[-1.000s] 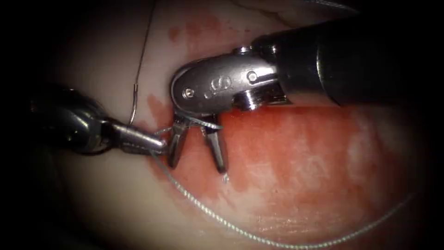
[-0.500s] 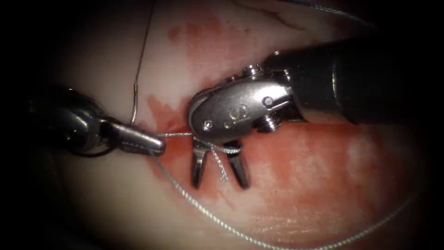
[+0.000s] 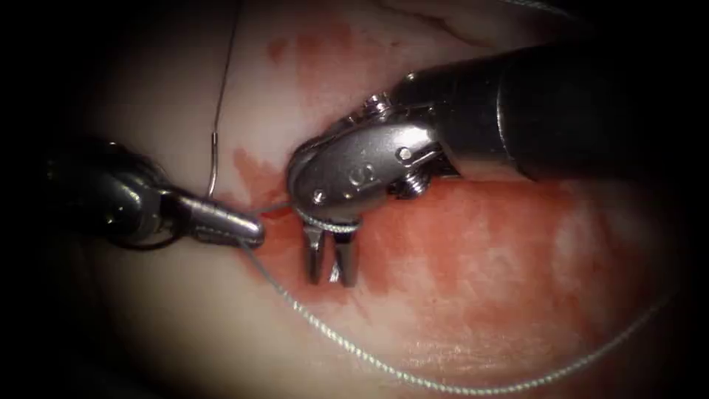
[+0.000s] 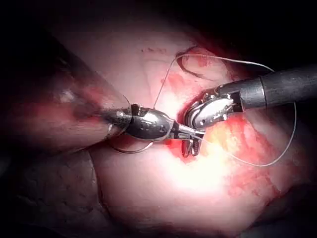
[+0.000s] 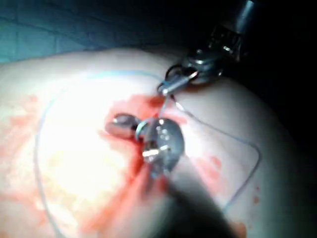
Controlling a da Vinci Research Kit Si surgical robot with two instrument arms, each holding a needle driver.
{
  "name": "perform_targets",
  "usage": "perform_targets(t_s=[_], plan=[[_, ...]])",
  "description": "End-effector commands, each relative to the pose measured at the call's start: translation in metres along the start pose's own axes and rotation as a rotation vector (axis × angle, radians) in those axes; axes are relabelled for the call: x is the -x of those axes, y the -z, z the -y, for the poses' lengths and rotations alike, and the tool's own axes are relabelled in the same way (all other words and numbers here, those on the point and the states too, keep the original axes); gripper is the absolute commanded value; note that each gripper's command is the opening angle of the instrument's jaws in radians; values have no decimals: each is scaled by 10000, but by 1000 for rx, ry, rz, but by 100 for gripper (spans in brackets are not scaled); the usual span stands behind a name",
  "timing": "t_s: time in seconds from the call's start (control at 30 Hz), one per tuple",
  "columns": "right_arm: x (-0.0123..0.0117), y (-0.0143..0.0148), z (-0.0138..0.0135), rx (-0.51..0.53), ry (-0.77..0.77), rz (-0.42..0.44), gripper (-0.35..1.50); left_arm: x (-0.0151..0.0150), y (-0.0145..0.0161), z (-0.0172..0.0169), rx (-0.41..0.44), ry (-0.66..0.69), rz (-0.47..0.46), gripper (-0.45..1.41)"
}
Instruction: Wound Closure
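Red-stained tissue [image 3: 480,244] lies under both my tools. My left tool [image 3: 247,230] clamps the thread [image 3: 354,355], anchoring it. Beside it the needle [image 3: 214,166] lies free on the tissue. My right tool [image 3: 332,267], thread looped around it, has its jaws parted around the short thread end.

Dim overall in the endoscope view, with heavy dark falloff swallowing the edges of the tissue [image 3: 458,310]. Brightest across the wet middle, glistening on the red fluid [image 3: 443,222]. Hard glare on the steel of the right tool [image 3: 332,275], a thin highlight along the left tool [image 3: 249,232], near black further up both shafts. Faintly lit along the thread [image 3: 354,355]. Soft shadow on the tissue under the right tool's wrist. In the left wrist view, burnt out almost to white on the tissue beside the tools, black toward the tissue's edges. In the right wrist view, strongly overlit on the tissue, with sharp glints off the metal.
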Motion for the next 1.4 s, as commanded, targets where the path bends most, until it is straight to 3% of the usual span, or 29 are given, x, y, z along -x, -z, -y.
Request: perform_targets(t_s=[0.03,0.17,0.3,0.4,0.5,0.73,1.0,1.13,1.4], plan=[[4,3,-8,-28,3,3,-35,5,-5,3,1,2,-1,-35],[7,7,-14,-54,-12,29,-35,3,-3,1,0,2,2,-35],[7,11,-14,-11,4,-24,-35,3,-3,-1,-5,1,10,-35],[16,37,-10,144,30,-148,-35,6,-6,-11,-13,16,26,-35],[22,61,-3,245,7,-213,-35,13,-14,-26,-14,38,35,-35],[16,67,1,347,-40,-326,-35,21,-39,-48,-16,66,64,-35],[17,75,-3,392,-84,-350,-35,-4,-67,-81,15,83,55,-35],[22,89,-10,475,-133,-357,-35,-21,-80,-94,34,85,49,-35],[34,114,-20,507,-168,-363,-35,-32,-91,-114,62,98,53,-35]])
